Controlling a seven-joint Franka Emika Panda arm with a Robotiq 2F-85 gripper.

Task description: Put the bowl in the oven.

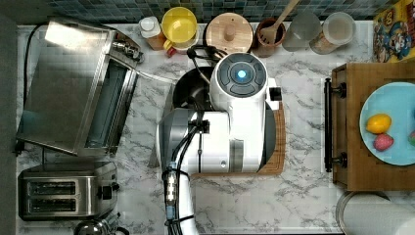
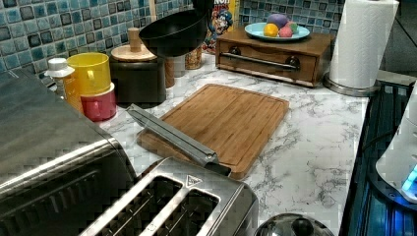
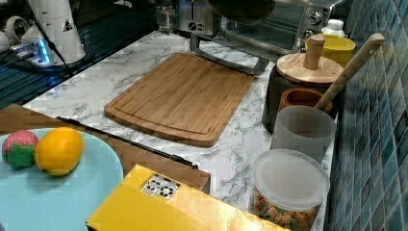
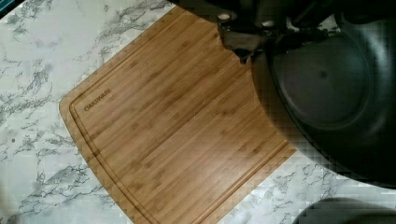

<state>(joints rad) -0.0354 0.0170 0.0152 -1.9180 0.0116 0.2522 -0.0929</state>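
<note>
Black and glossy, the bowl (image 1: 188,87) hung beside the open oven (image 1: 73,85) in the top view, not yet inside. The left view showed it lifted above the counter. In the wrist view, the gripper (image 4: 245,35) pinched its rim; the cutting board (image 4: 173,126) read "OAKSWARE", apparently.

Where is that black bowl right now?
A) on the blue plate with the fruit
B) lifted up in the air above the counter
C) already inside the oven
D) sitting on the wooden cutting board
B: in the left view the bowl hangs clear above the cutting board, and the oven with its door open has nothing dark in it.
</note>
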